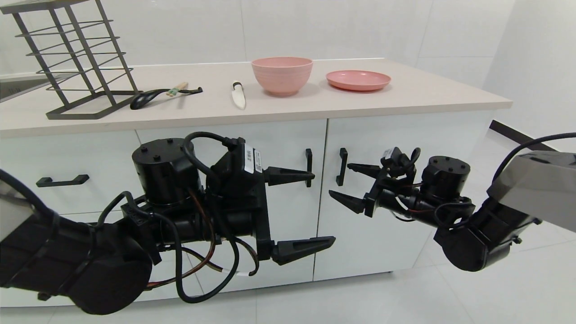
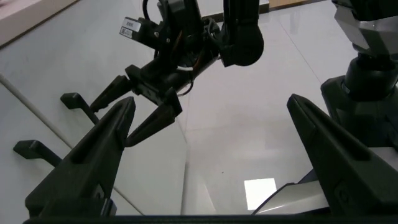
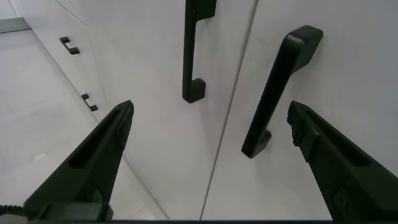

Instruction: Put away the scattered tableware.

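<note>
On the counter point(image 1: 427, 96) lie a pink bowl point(image 1: 282, 74), a pink plate point(image 1: 358, 80), a white knife point(image 1: 238, 94), a black spoon point(image 1: 148, 96) and wooden chopsticks point(image 1: 177, 90). A black wire dish rack point(image 1: 74, 58) stands at the counter's left. Both arms hang below the counter in front of the white cabinet doors. My left gripper point(image 1: 300, 208) is open and holds nothing. My right gripper point(image 1: 348, 183) is open too, close to the two black door handles point(image 3: 199, 50). The left wrist view looks across at the right gripper point(image 2: 140, 102).
White cabinet doors point(image 1: 369, 189) with black handles point(image 1: 342, 166) face both grippers. A drawer handle point(image 1: 62, 181) sits at the left. A sink edge point(image 1: 18, 85) shows at the far left of the counter. The white tiled floor point(image 1: 495, 292) spreads below.
</note>
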`<state>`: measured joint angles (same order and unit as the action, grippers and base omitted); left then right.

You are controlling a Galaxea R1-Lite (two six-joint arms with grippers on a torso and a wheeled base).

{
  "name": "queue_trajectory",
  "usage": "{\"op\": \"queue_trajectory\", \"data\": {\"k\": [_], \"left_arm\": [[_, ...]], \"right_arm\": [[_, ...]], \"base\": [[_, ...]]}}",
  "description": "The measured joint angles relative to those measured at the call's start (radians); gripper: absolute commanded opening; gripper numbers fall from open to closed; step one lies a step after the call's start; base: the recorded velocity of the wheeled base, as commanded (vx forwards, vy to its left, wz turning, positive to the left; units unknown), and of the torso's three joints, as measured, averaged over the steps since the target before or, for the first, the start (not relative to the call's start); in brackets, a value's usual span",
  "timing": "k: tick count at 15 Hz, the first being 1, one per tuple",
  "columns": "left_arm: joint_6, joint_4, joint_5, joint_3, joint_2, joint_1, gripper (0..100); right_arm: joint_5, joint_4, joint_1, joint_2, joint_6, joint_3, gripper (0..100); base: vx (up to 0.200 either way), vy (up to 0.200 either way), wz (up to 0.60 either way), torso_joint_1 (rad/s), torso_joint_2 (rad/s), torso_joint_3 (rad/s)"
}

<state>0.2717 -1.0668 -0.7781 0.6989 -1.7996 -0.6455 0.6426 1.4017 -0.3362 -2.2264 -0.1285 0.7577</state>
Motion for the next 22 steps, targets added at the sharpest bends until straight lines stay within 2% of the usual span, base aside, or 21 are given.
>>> {"op": "queue_trajectory", "data": {"k": [7, 9, 11, 12, 16, 19, 22], "left_arm": [[-0.006, -0.009, 0.004, 0.018, -0.036, -0.001, 100], [-0.036, -0.01, 0.02, 0.039, -0.044, -0.002, 100], [-0.091, -0.012, 0.11, 0.073, -0.054, -0.002, 100], [-0.106, -0.012, 0.12, 0.083, -0.058, -0.003, 100], [-0.109, -0.014, 0.127, 0.101, -0.091, -0.009, 100], [-0.112, -0.107, 0.117, 0.127, -0.144, -0.043, 100], [-0.12, -0.164, 0.117, 0.208, -0.229, -0.092, 100]], "right_arm": [[0.059, 0.024, -0.021, -0.066, 0.004, 0.06, 100], [0.07, 0.026, -0.02, -0.073, 0.004, 0.07, 100], [0.12, 0.041, -0.016, -0.071, 0.0, 0.059, 100], [0.139, 0.049, -0.016, -0.064, -0.001, 0.042, 100], [0.187, 0.06, -0.015, 0.06, -0.011, -0.159, 100], [0.209, 0.056, -0.015, 0.215, -0.025, -0.373, 100], [0.209, 0.053, -0.014, 0.36, -0.043, -0.563, 100]], "base": [[0.0, 0.0, 0.0, 0.0, 0.0, 0.0], [0.0, 0.0, 0.0, 0.0, 0.0, 0.0], [0.0, 0.0, 0.0, 0.0, 0.0, 0.0], [0.0, 0.0, 0.0, 0.0, 0.0, 0.0], [0.0, 0.0, 0.0, 0.0, 0.0, 0.0], [0.0, 0.0, 0.0, 0.0, 0.0, 0.0], [0.0, 0.0, 0.0, 0.0, 0.0, 0.0]]}}
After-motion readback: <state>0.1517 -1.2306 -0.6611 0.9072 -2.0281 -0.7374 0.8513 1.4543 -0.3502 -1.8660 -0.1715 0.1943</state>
